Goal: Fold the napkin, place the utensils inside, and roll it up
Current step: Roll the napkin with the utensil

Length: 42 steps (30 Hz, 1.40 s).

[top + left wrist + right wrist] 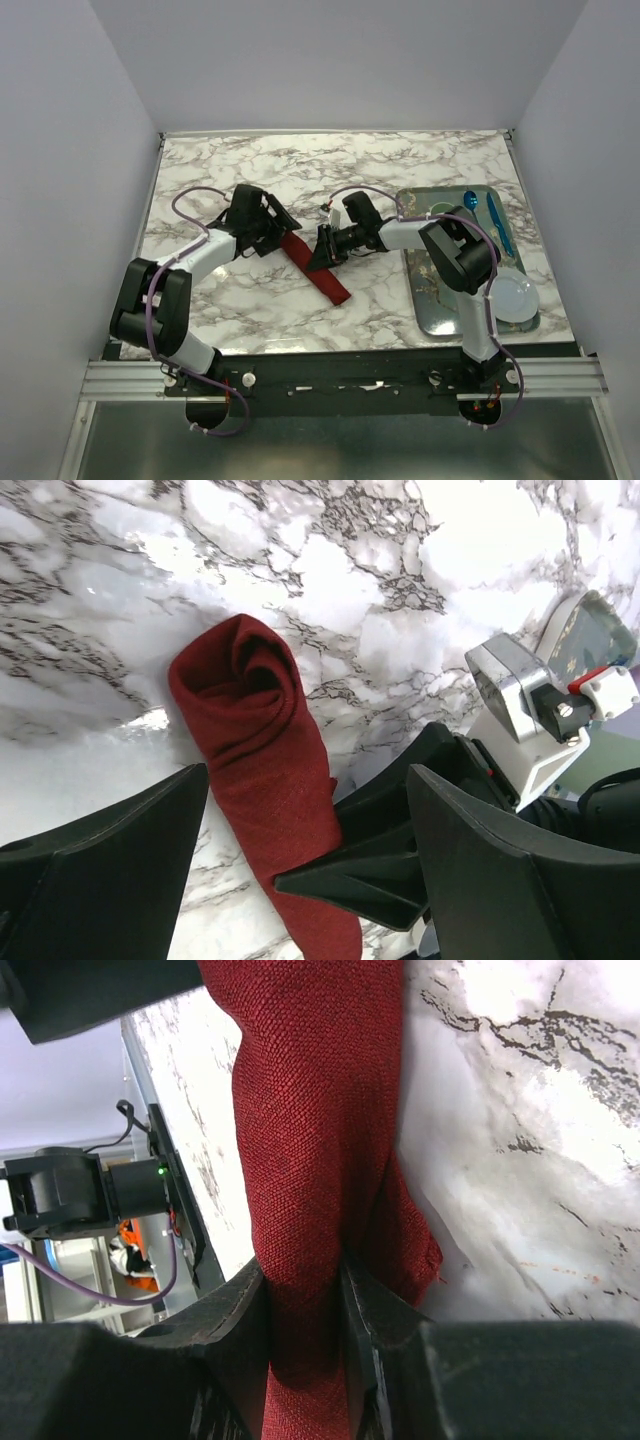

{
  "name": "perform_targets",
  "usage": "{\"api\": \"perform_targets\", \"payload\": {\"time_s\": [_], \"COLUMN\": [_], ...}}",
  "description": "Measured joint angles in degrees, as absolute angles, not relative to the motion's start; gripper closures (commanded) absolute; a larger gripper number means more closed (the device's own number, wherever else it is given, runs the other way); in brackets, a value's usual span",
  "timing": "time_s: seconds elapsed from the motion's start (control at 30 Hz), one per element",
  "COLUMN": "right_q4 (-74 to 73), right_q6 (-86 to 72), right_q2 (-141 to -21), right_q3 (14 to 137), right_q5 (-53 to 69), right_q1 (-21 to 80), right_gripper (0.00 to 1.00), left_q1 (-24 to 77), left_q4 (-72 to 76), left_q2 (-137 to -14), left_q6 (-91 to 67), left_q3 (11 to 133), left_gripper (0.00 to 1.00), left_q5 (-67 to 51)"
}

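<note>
The dark red napkin (322, 276) lies on the marble table (410, 165) as a long narrow roll; its spiral end (240, 670) faces the left wrist camera. My right gripper (323, 252) (305, 1300) is shut on the roll near its middle, both fingers (228, 1310) pressing into the cloth. My left gripper (277, 229) (305, 780) stands open, straddling the roll's far end without squeezing it. The utensils are visible in the top view.
A metal tray (432, 300) sits at the right, carrying blue plastic cutlery (498, 228) and a white bowl (516, 297). The right arm reaches across from above the tray. The two grippers sit close together over the roll.
</note>
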<state>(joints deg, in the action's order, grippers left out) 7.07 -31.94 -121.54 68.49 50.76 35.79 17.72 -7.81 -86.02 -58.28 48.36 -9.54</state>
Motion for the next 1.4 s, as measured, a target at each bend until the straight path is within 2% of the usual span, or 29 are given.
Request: {"api": "perform_targets", "payload": {"time_s": [0.23, 0.33, 0.47, 0.6, 0.67, 0.77, 0.8, 0.9, 0.97, 1.0, 1.1, 1.23, 1.4], "right_q4": [7.2, 7.22, 7.27, 7.27, 7.25, 7.18, 6.96, 3.84, -0.82, -2.59, -8.54, -12.78, -15.55], "right_q6": [-32.56, -32.97, -33.04, -33.04, -33.01, -32.93, -32.88, -30.57, -27.11, -25.93, -21.76, -17.78, -13.34], "right_q2": [-121.93, -122.76, -123.39, -123.39, -123.39, -123.35, -123.2, -121.3, -118.37, -116.75, -110.48, -105.38, -107.66], "right_q3": [68.69, 69.41, 70.17, 70.22, 70.24, 70.26, 70.26, 70.26, 70.28, 70.28, 70.28, 70.83, 73.06], "right_q5": [50.94, 51.96, 52.88, 53.23, 53.3, 53.65, 53.63, 51.7, 46.85, 44.12, 31.29, 8.95, -13.37], "right_q1": [35.59, 35.24, 35.11, 35.0, 34.94, 34.85, 34.85, 34.85, 35.57, 36.01, 39.18, 48.9, 60.12], "right_gripper": [0.62, 0.62, 0.57, 0.55, 0.52, 0.41, 0.33, 0.22, 0.17, 0.11, 0.06, 0.03, 0.03], "left_q1": [21.43, 22.06, 22.26, 22.26, 22.28, 22.26, 22.26, 22.26, 22.26, 22.26, 22.26, 22.26, 22.22], "left_q4": [-8.36, -8.19, -8.32, -7.7, -7.4, -7.18, -7.16, -6.63, -6.52, -6.52, -6.44, -6.0, -5.87], "left_q2": [-88.42, -88.42, -90.61, -93.27, -93.36, -93.36, -93.47, -94.0, -94.0, -94.0, -94.0, -94.0, -94.0], "left_q6": [-58.52, -58.85, -59.09, -59.13, -59.13, -59.02, -58.96, -58.89, -58.89, -58.87, -58.76, -58.78, -58.78], "left_q3": [48.56, 47.57, 47.27, 48.42, 48.29, 48.16, 48.16, 48.16, 48.16, 48.14, 48.01, 47.79, 47.75], "left_gripper": [0.12, 0.15, 0.27, 0.27, 0.29, 0.37, 0.38, 0.4, 0.41, 0.41, 0.42, 0.42, 0.42], "left_q5": [-10.17, -9.89, -9.39, -9.65, -9.56, -9.45, -9.45, -9.45, -9.43, -9.43, -9.43, -9.45, -9.5]}}
